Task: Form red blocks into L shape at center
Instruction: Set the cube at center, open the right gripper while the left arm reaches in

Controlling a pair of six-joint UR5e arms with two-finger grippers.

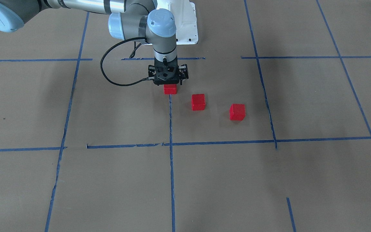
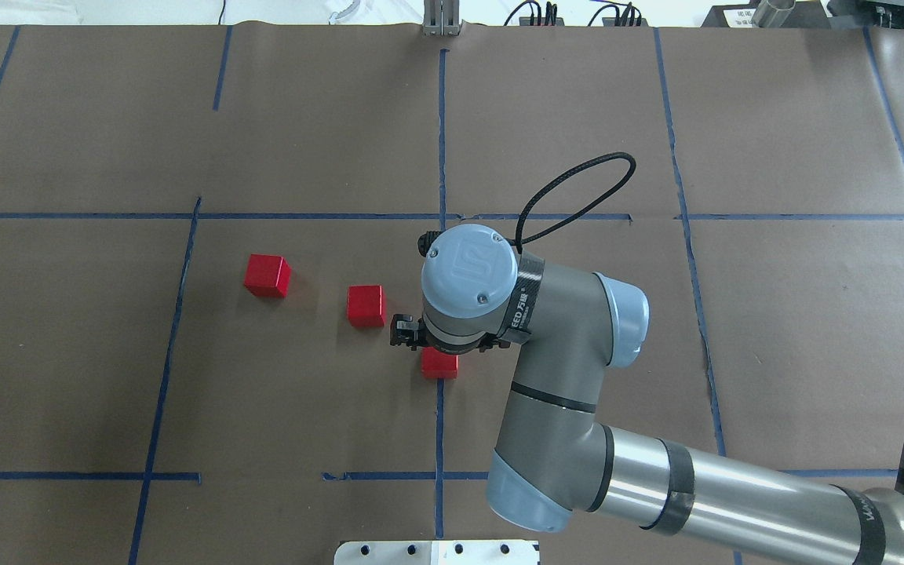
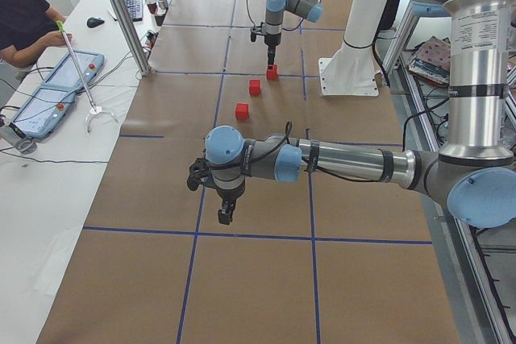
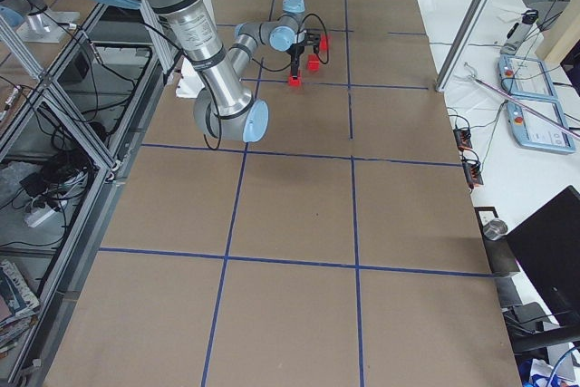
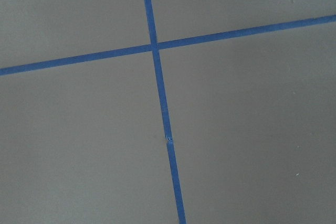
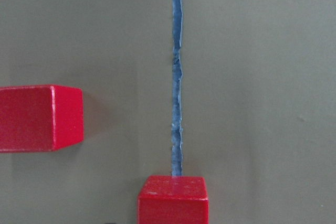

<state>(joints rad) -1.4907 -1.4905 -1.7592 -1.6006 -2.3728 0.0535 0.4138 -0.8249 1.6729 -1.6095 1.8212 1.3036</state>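
Exterior front-facing: right gripper [image 1: 170, 83] directly over one red block [image 1: 170, 90] on centre tape line [image 1: 171, 122]; it is open. Middle block [image 1: 198, 102] and outer block [image 1: 237, 112] lie apart; a dragging release could skew our L.

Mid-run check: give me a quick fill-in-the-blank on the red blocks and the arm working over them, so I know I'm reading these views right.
1. The number of red blocks on the table is ___.
2. The ___ arm's end effector hangs over the block that sits on a tape line.
3. That tape line is ___ in colour.
4. The blocks lie apart, not yet in an ___ shape.

Missing words: three; right; blue; L
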